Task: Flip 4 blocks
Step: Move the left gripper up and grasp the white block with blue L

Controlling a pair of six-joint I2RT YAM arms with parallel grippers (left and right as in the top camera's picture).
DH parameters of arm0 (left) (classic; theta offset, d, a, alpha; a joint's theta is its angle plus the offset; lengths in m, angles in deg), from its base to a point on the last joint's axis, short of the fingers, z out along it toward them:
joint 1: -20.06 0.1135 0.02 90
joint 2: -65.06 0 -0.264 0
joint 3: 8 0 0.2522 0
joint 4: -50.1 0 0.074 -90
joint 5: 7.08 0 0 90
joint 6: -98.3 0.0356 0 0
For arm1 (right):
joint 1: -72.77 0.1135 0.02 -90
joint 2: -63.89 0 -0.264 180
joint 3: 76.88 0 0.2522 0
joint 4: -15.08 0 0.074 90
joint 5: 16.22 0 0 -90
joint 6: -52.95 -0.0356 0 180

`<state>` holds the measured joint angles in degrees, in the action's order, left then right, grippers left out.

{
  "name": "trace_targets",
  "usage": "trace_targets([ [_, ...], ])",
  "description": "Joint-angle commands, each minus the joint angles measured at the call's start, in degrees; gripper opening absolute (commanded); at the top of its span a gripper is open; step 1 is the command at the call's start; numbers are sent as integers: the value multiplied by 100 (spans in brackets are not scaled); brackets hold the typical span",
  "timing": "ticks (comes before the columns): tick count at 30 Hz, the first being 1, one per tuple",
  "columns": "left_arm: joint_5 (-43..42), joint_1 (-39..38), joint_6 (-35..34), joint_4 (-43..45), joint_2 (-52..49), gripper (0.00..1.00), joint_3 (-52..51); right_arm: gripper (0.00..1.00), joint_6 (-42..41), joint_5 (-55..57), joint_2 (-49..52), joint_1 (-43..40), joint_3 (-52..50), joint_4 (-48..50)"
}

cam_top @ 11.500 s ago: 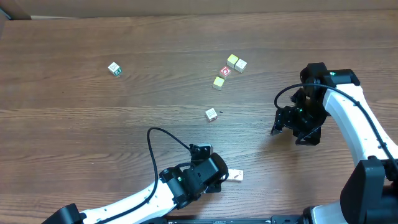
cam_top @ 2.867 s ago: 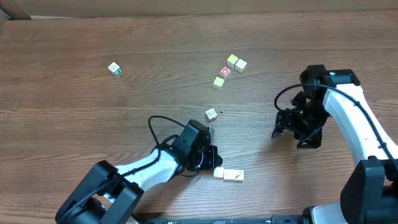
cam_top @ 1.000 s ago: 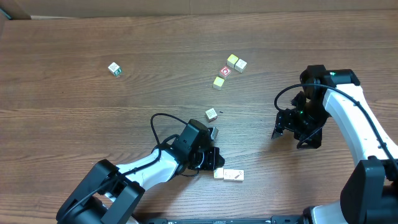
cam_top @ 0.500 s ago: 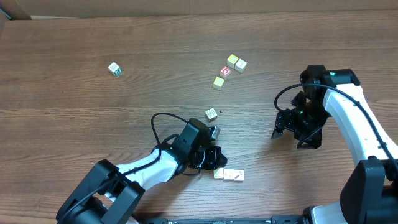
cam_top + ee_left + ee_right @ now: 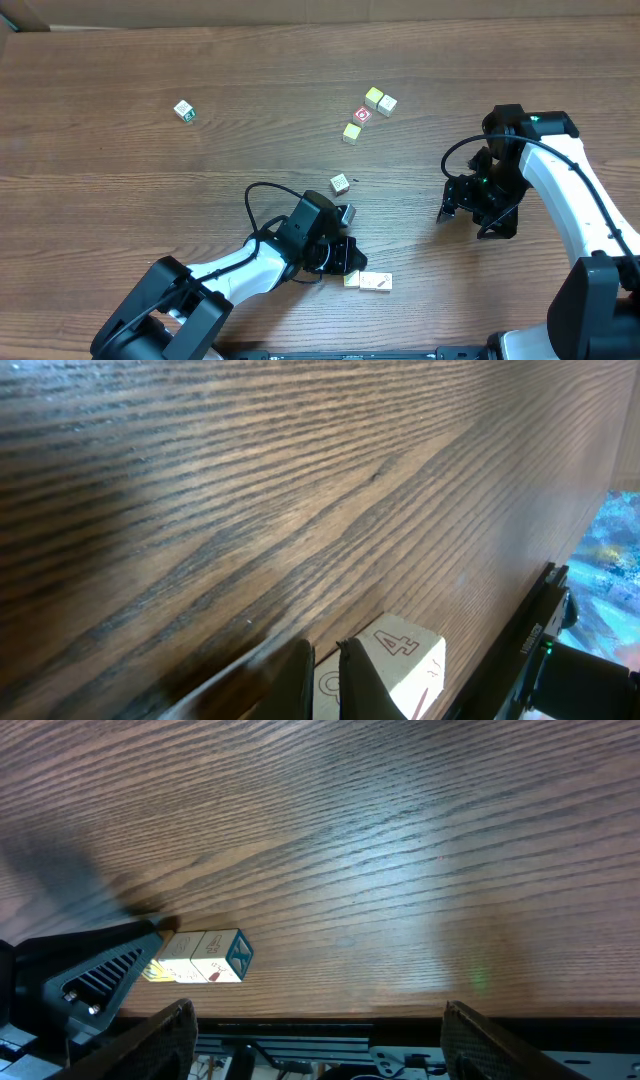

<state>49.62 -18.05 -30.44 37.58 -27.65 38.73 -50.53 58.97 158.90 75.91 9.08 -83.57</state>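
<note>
My left pincer (image 5: 349,262) is pressed together, low on the wood surface (image 5: 150,200) — tips just beside two pale blocks (image 5: 375,283), one w/ a "4" face. Right pincer (image 5: 458,218) is spread wide — well apart, over at the right.

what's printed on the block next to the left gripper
The block shows a brown outlined 4 on cream; clearest in the left wrist view.

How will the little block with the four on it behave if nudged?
The block looks like rigid wood with flat faces, so it should slide or tip over, not roll. It is much smaller than the left gripper, so probably light and easily sent skidding across the smooth table.
</note>
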Motion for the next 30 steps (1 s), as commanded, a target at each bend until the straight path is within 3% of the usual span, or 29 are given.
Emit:
trace_targets([
  [1, -179, 22, 151, -42, -61, 4, -50, 79, 22, -31, 4, 11, 52, 9],
  [16, -306, 22, 149, -48, -61, 4, -50, 79, 22, -33, 4, 11, 52, 11],
  [23, 127, 254, 101, 181, -61, 4, 22, 79, 22, -31, 4, 11, 52, 11],
  [28, 214, 688, 240, 151, -61, 4, 546, 79, 22, -33, 4, 11, 52, 13],
  [30, 549, 872, 483, -627, -63, 4, 1357, 80, 22, -33, 4, 11, 52, 15],
])
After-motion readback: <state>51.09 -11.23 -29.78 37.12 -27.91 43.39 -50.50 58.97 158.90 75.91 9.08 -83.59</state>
